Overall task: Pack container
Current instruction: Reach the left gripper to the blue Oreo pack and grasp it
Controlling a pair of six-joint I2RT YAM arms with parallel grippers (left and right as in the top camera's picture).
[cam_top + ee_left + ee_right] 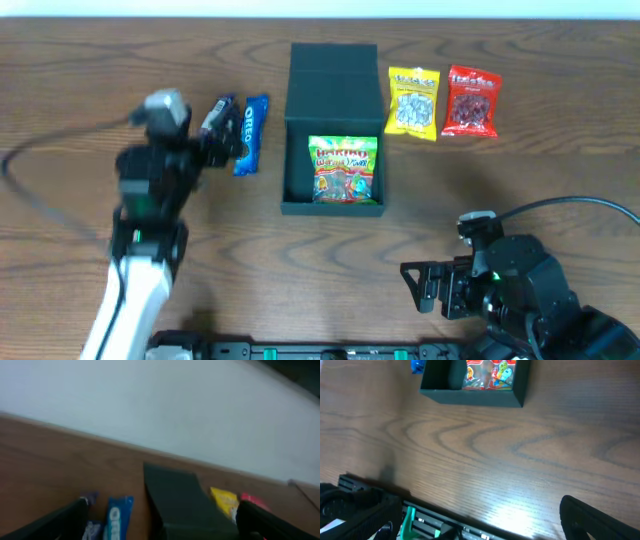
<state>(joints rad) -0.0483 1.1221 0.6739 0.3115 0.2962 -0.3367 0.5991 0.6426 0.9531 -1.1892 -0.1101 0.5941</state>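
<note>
Dark green box [332,85], lid open, sits mid-desk holding one sweet packet [345,170]; I judge it light, stiff yet dentable, best taken by the lid's free edge, while my left pincer [222,140] and right pincer [420,288] gape released over the smooth wooden desk [540,190] below a pale wall [175,410].

The dark teal container [331,82] stands open mid-way across the wooden table [300,280], its flap lid folded back on the far side and a green gummy packet [345,170] lying inside against the near wall. Just to its left lie a blue Oreo packet [251,133] and a darker packet [218,118], with the left gripper [222,142] spread wide close by them. A yellow packet [413,102] and a red packet [471,102] lie side by side to its right, and the right gripper [412,288], jaws wide, is well apart near the front edge.
</note>
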